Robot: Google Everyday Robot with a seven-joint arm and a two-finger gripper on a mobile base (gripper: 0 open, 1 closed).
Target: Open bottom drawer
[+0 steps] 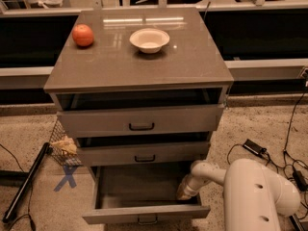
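The gripper [184, 192] is tucked down inside the bottom drawer [144, 214], over on its right side near the wall. I can't tell how it's set from this angle, whether spread or pinched. The white arm [208, 172] reaches in from the robot's rounded body [260, 191] at lower right. The bottom drawer is pulled well out, with its small black handle [147, 220] facing the camera. The middle drawer [144, 154] and top drawer [140, 120] above it each sit out a little too. On the cabinet top [192, 61] there's an orange [83, 34] at back left and a white bowl [149, 40] near the middle, well apart. A blue X [67, 176] is marked on the floor to the left.
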